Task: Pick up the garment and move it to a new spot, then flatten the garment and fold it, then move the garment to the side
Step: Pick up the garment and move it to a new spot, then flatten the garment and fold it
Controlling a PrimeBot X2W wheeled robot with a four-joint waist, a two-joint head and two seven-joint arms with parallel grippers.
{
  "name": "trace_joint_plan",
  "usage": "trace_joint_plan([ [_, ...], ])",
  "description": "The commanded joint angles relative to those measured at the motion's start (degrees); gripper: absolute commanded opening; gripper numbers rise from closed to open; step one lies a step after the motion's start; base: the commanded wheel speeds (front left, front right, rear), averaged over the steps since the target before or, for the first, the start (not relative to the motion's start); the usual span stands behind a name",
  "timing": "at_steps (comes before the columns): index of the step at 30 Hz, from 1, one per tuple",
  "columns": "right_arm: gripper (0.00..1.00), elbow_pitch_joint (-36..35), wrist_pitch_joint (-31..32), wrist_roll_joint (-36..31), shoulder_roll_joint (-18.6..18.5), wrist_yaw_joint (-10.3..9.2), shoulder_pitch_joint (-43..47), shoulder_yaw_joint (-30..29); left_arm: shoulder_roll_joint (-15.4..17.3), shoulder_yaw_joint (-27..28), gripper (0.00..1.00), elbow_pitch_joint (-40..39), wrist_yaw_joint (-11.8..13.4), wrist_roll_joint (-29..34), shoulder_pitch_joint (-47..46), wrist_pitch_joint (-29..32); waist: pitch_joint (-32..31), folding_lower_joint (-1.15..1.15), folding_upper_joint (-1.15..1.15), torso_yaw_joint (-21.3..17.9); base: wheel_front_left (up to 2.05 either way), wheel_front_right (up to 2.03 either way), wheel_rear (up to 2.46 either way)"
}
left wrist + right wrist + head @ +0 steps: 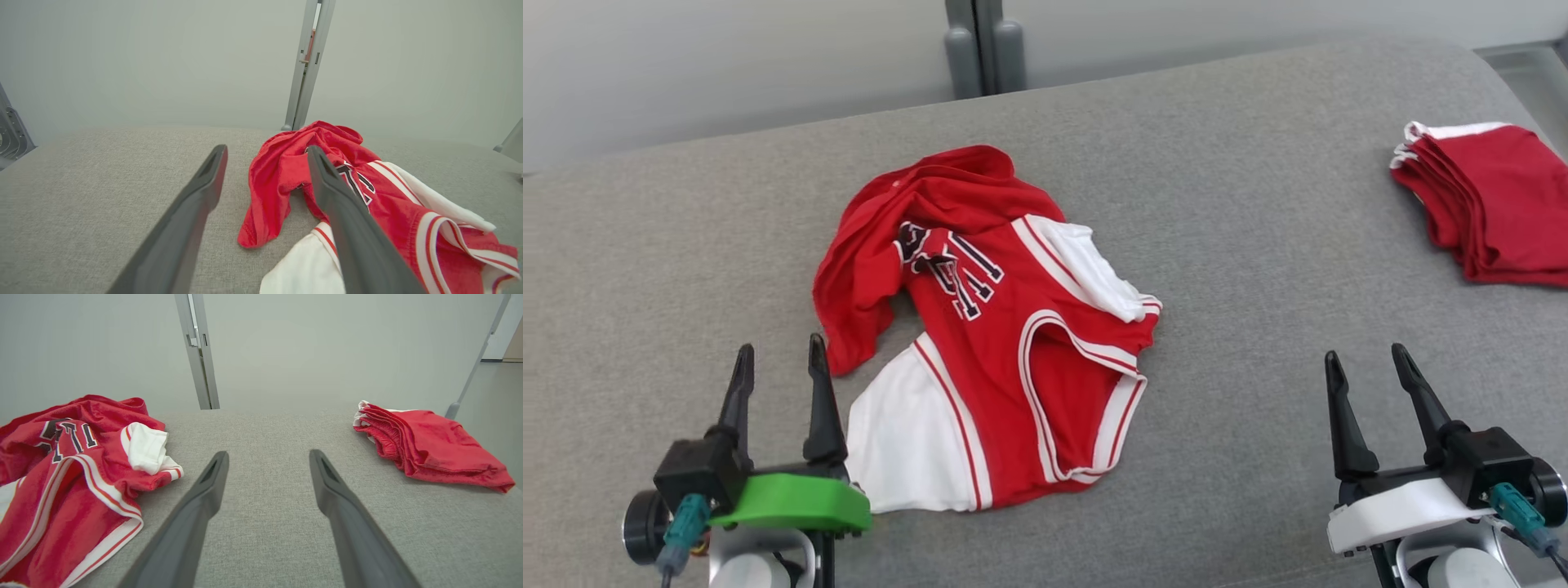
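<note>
Lying crumpled on grey cushion (1258,286) in head view, red jersey (1005,351) sits beside left gripper (781,343); right gripper (1365,351) apart; both wide, empty. L wrist: bunched layers, one-layer pinch may tangle. R wrist: folded stack (433,453) near, dragging could snag it.

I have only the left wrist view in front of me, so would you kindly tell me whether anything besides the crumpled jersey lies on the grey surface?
Observer: Yes. A folded stack of red garments sits at the far right of the grey surface, well apart from the jersey.
Operator: Thank you. Where is the right gripper?
Observer: The right gripper hangs open over bare fabric between the jersey and the stack, touching neither.
</note>
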Motion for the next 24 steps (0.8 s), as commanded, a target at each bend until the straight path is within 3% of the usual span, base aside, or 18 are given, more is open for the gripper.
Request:
trace_joint_plan([
  [1,1.0,0.1,0.0,0.1,-0.1,-0.1,1.1,-0.4,-1.4,1.4,1.0,-0.8,-1.3,1.6,2.4,0.0,-2.4,0.0,0.0,3.7,0.0,0.0,0.0],
  [7,1.0,1.4,0.0,0.8,-0.1,-0.1,2.7,-0.3,-5.6,7.1,1.0,-2.8,-7.0,6.6,9.9,0.0,-4.5,0.0,0.0,6.8,0.0,0.0,0.0],
  [13,1.0,2.9,0.0,1.5,-0.1,-0.11,4.6,-0.4,-7.1,10.5,1.0,-2.7,-11.0,9.9,16.2,0.0,-7.1,0.0,0.0,8.5,0.0,0.0,0.0],
  [19,1.0,3.9,0.0,1.8,-0.1,-0.11,5.1,-0.3,-7.4,11.5,1.0,-2.5,-12.8,9.3,18.3,0.0,-7.8,0.0,0.0,9.4,0.0,0.0,0.0],
  [24,1.0,4.1,0.0,2.0,-0.1,-0.1,4.9,0.0,-7.4,10.9,1.0,-2.7,-12.7,8.3,18.0,0.0,-7.8,0.0,0.0,9.7,0.0,0.0,0.0],
])
